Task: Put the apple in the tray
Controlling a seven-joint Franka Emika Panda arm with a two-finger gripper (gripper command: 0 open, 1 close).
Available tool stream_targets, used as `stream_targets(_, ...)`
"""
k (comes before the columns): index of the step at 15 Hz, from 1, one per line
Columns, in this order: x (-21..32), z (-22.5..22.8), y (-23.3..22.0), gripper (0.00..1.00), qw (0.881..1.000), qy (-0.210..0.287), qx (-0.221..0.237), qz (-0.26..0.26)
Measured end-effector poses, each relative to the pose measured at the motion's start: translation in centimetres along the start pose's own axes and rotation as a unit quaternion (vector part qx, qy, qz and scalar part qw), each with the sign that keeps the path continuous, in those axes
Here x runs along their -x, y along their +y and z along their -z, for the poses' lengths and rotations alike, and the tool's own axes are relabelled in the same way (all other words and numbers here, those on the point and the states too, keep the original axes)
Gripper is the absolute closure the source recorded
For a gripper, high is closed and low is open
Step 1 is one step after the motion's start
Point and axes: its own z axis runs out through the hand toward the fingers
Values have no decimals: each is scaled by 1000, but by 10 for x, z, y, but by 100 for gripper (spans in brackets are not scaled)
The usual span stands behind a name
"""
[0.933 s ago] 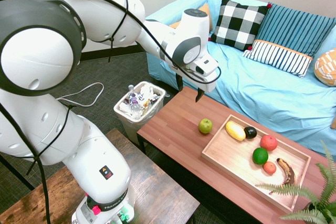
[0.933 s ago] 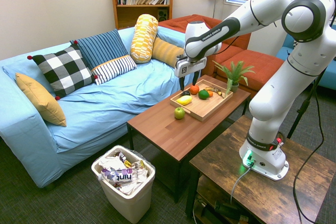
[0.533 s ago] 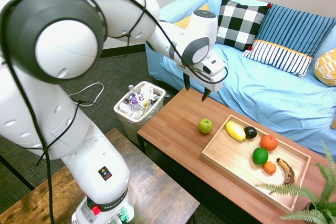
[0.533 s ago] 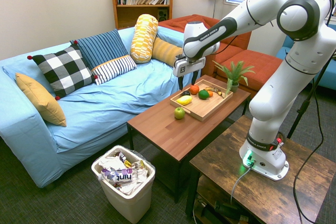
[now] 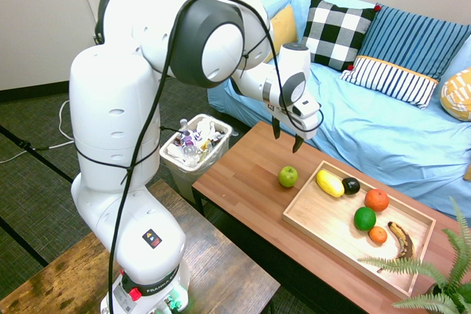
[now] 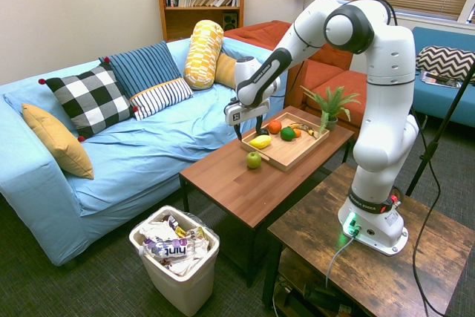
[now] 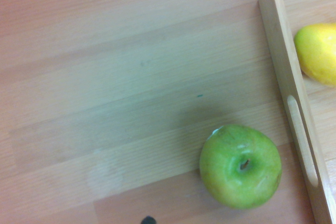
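Note:
The yellow-green apple [image 5: 288, 176] [image 6: 254, 159] [image 7: 240, 166] rests on the reddish-brown coffee table [image 5: 243, 189], just outside the near end of the light-wood tray [image 5: 333, 227] [image 6: 293, 152] [image 7: 294, 114]. My gripper [image 5: 286, 134] [image 6: 246, 134] hangs open above the table, well in from the sofa-side edge and a little above and beyond the apple, with nothing between its fingers. In the tray lie a yellow fruit [image 5: 330, 182] [image 7: 317, 52], a dark green round fruit [image 5: 364, 218], two red-orange fruits and a browned banana [image 5: 400, 238].
A blue sofa [image 5: 383, 123] with cushions runs along the table's far side. A white waste bin [image 5: 195, 143] full of rubbish stands at the table's end. A potted plant [image 5: 434, 277] overhangs the tray's far corner. A darker wooden side table [image 6: 371, 257] carries the arm's base.
The arm has swung round and the gripper has shifted a little toward the apple and lower over the table. The apple and the fruits in the tray have not moved.

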Motion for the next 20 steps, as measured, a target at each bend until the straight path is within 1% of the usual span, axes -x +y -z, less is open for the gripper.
stream_targets(2,-10,-19,-2,0,1000,1,14,-17)
stream_targets(6,-22,-60,-1,0,999,-3,39,-30)
stream_targets(10,-24,-96,-2,0,997,-16,57,-40)
stream_targets(19,-24,-142,-5,0,996,-33,74,-42)
stream_targets(20,-25,-145,-5,100,996,-35,74,-42)
